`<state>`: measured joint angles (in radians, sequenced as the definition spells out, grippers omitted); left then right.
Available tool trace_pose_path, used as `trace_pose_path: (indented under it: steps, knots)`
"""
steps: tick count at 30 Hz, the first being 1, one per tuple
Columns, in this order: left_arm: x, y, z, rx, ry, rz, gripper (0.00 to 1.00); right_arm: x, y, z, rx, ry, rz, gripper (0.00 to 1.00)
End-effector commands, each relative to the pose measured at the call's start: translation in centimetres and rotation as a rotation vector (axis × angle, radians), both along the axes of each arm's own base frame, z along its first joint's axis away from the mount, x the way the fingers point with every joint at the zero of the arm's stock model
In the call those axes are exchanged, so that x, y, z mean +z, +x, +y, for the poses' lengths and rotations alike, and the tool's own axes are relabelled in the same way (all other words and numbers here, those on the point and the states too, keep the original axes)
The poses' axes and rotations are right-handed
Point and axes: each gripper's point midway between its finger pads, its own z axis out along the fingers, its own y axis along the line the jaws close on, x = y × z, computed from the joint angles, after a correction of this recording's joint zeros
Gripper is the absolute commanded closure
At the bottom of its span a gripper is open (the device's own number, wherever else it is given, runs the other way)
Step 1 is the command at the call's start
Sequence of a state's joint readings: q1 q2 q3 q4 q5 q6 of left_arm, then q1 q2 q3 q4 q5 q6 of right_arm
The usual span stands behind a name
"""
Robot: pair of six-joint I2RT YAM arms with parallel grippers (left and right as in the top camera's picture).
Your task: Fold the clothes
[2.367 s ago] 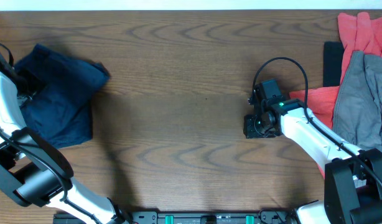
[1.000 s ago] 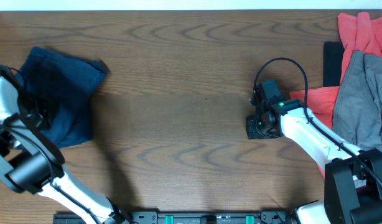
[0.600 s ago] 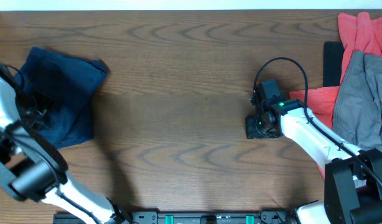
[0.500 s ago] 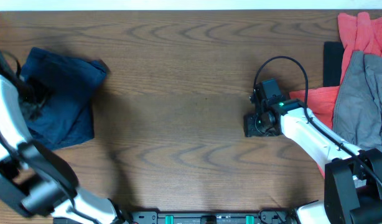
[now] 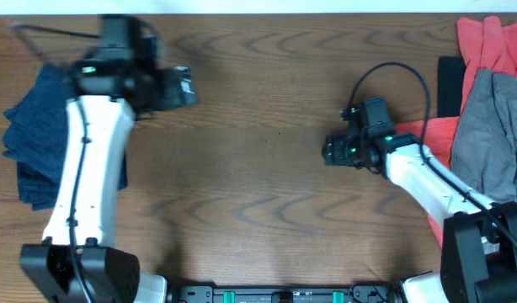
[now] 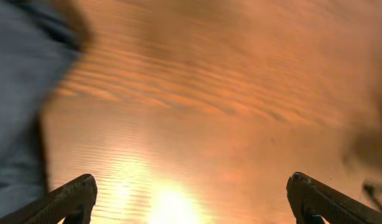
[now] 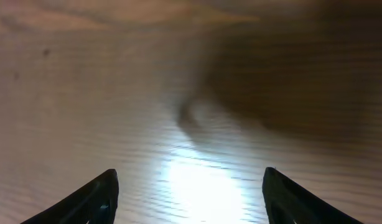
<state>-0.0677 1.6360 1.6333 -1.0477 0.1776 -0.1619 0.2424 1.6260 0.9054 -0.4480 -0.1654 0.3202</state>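
The dark navy shorts (image 5: 35,143) lie folded at the table's far left; a blurred blue edge of them shows in the left wrist view (image 6: 20,87). My left gripper (image 5: 181,87) is open and empty, raised over bare wood right of the shorts, its fingertips (image 6: 73,196) wide apart. A red garment (image 5: 486,46) and a grey garment (image 5: 490,139) lie piled at the right edge. My right gripper (image 5: 333,151) is open and empty over bare wood left of that pile, its fingertips (image 7: 101,193) wide apart.
A black object (image 5: 448,84) lies at the right edge beside the red garment. The wooden table (image 5: 258,194) spans the whole view, with a white strip along its far edge. A black rail with green marks runs along the front edge.
My left arm has swung fast up and to the right, off the shorts and out over bare wood. My right gripper has shifted slightly left and up. The shorts lie flatter at the left edge.
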Motion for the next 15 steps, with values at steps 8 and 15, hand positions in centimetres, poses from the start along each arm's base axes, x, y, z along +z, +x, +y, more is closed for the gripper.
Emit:
trace_pose_path:
  steps: [8,15]
  knots:
    - [-2.2,-6.6,-2.5,-0.18,0.071,0.261,0.02,3.3,-0.4,-6.1,-0.114,0.015,0.12,0.01]
    - [-2.7,-10.3,-0.6,-0.153,0.157,0.412,0.02,4.6,-3.7,-7.9,-0.209,-0.049,0.199,0.01]
